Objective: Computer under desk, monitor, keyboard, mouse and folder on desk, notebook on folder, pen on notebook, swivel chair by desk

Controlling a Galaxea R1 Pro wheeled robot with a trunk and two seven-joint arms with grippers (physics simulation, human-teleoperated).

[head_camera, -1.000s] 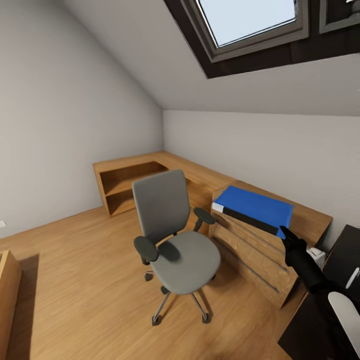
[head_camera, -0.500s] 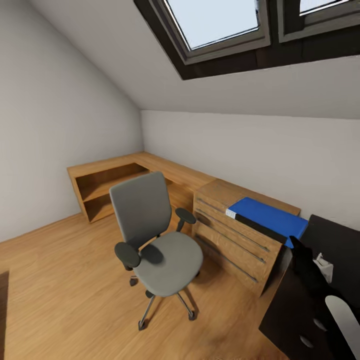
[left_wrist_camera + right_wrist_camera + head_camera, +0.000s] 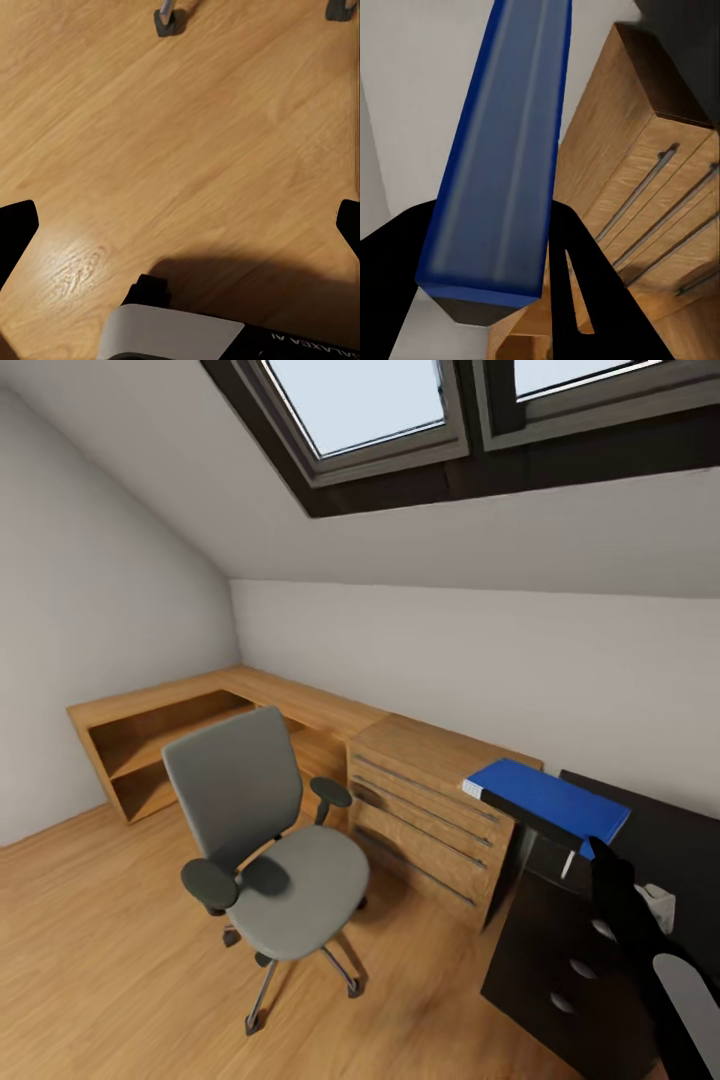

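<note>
At the right of the attic bedroom, your right gripper (image 3: 598, 852) carries the thick bright blue folder with white page edges (image 3: 548, 801) in the air, over the gap between the light oak drawer unit with long bar handles (image 3: 432, 818) and the glossy black-topped desk (image 3: 668, 828). The right wrist view confirms the hold: both black fingers (image 3: 577, 270) are clamped on the near end of the folder (image 3: 502, 172), one on each face. The grip sits at one short end, so most of the folder's length runs out unsupported beyond the fingers.

Judged from its thickness, the folder is fairly heavy for its size and stiff as a block, though its covers look smooth and could slip between the pads. An end grip invites sagging or twisting; you would do well to keep it level and set it down flat on the desk top rather than drop it.

Your left gripper (image 3: 180, 225) hangs over bare wood plank floor (image 3: 187, 135), fingers spread wide with nothing between them.

The grey upholstered swivel chair with black armrests (image 3: 270, 850) stands apart from the desk, its seat empty. It has not yet been positioned next to the desk.
</note>
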